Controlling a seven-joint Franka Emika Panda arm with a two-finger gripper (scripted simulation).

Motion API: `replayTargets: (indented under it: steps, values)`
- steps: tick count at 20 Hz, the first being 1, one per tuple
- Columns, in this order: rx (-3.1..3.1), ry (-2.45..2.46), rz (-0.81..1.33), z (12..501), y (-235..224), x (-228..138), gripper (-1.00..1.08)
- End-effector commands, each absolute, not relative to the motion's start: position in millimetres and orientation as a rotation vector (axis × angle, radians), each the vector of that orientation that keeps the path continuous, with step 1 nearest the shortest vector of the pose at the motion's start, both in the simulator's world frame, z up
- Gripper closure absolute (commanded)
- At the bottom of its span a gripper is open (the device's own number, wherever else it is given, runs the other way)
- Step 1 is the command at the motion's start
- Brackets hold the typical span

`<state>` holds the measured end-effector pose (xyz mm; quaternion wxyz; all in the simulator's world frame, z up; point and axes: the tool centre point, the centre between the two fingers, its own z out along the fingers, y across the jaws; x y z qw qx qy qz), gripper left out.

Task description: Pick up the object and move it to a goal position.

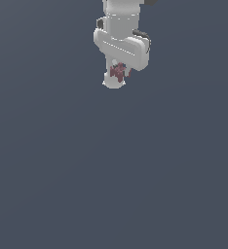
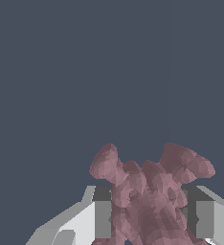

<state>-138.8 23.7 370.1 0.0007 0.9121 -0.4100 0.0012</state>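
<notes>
The object is a small maroon lump with stubby branches, seen at the upper middle of the exterior view, tucked under the white arm. My gripper is shut on it. In the wrist view the object fills the space between the two fingers, each pressed against a side of it, with two rounded prongs sticking out past the fingertips. My gripper and the object appear above the plain grey floor; I cannot tell how high.
A flat, featureless dark grey surface fills both views. No other objects, containers or edges show.
</notes>
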Motion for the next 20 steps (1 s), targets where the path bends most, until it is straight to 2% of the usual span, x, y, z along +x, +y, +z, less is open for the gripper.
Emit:
replayTargets:
  steps: [1, 10, 20]
  values:
    - [2.864, -1.287, 0.002, 392, 27, -142, 1.08]
    - [2.866, -1.286, 0.001, 445, 35, -147, 1.08]
    - [2.866, -1.286, 0.000, 457, 37, -146, 1.08]
